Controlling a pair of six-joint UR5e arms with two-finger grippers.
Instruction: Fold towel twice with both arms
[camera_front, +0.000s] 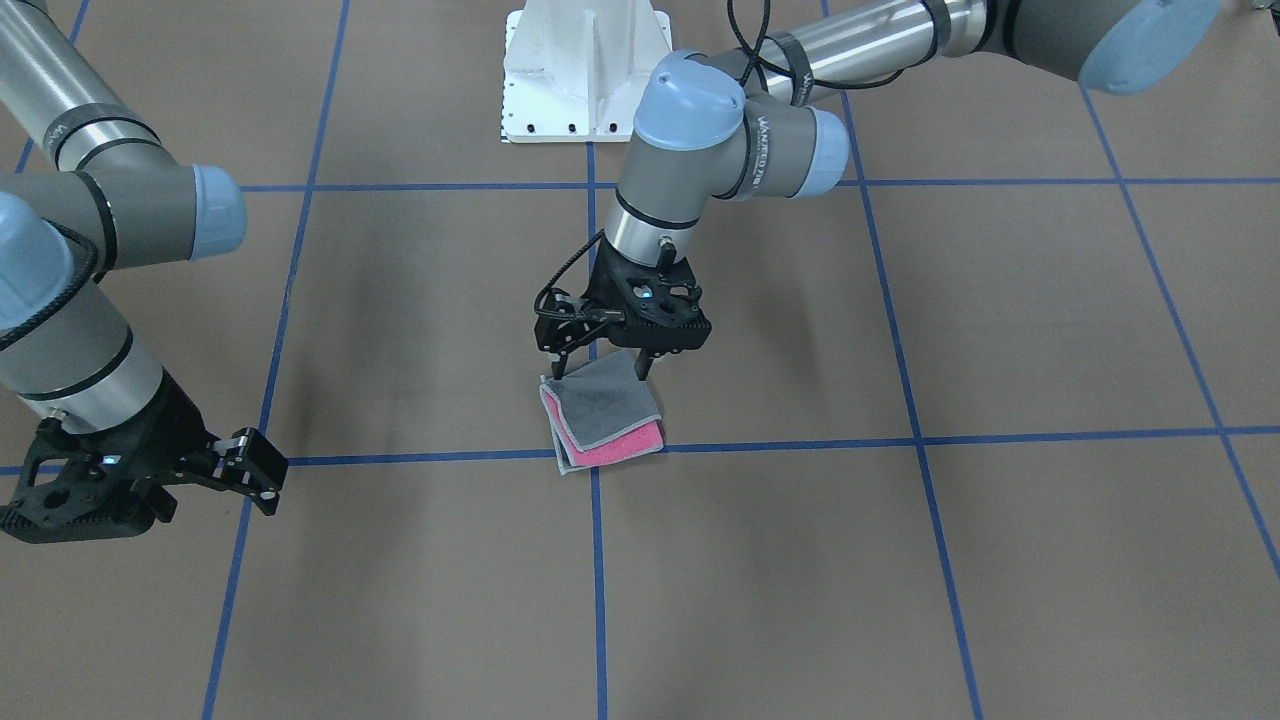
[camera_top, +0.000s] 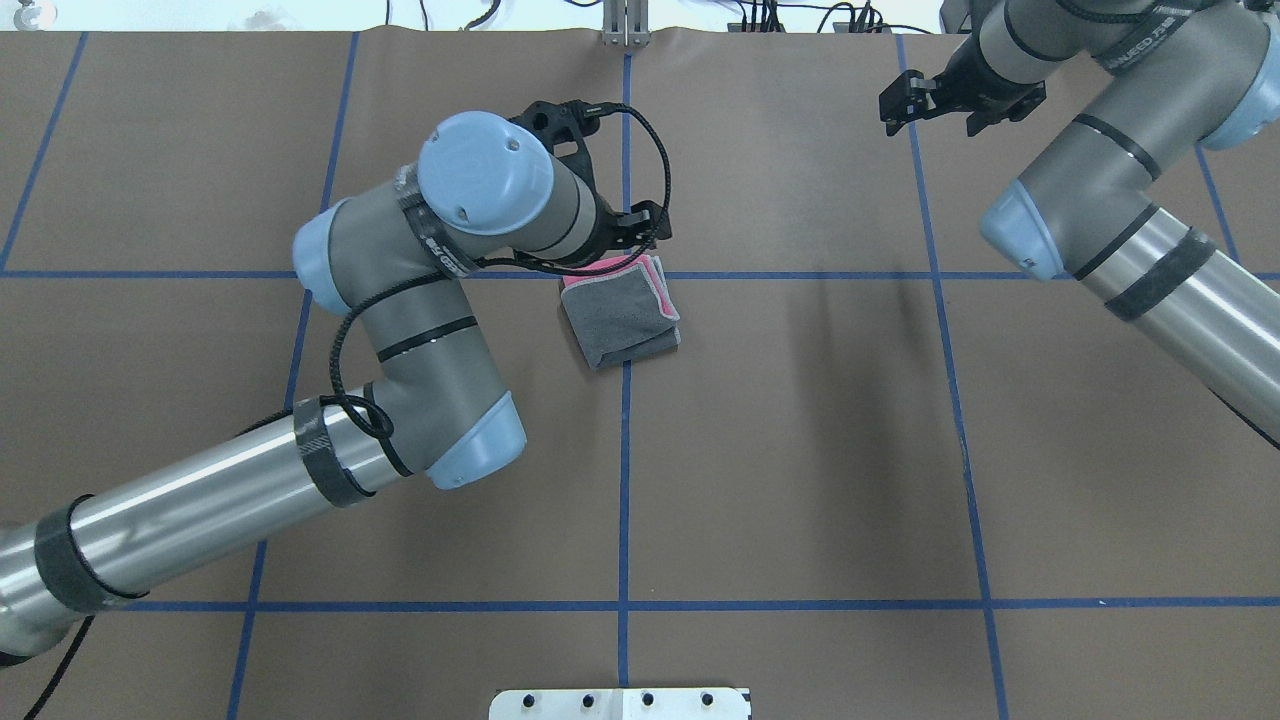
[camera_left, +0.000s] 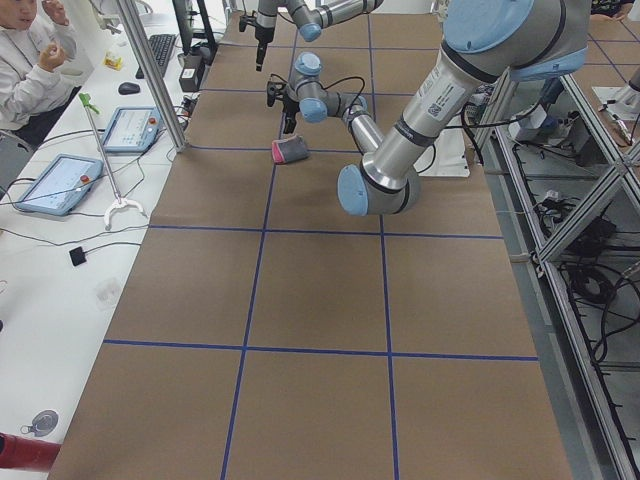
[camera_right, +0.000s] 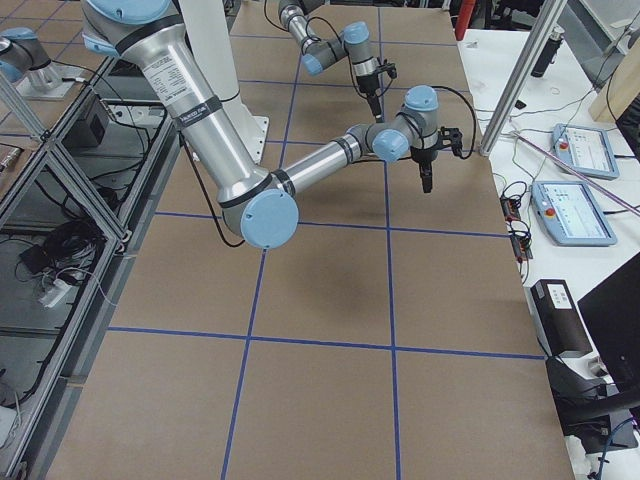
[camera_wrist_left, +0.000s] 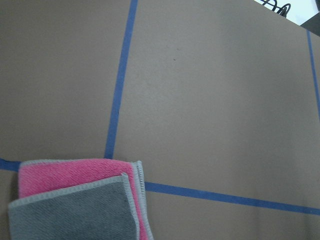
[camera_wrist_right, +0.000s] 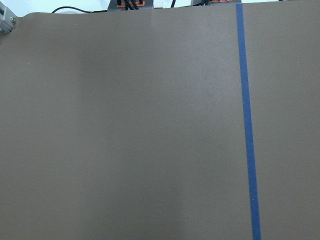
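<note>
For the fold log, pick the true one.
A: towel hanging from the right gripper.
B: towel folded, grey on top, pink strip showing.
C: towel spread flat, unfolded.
B: the towel lies folded on the table, grey layer on top, a pink strip along one edge.

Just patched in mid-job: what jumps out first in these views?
The towel, folded small with grey on top and pink peeking out, lies mid-table where blue tape lines cross. The left gripper stands open well above the towel. The right gripper hangs far off to the side, well away from the towel.
</note>
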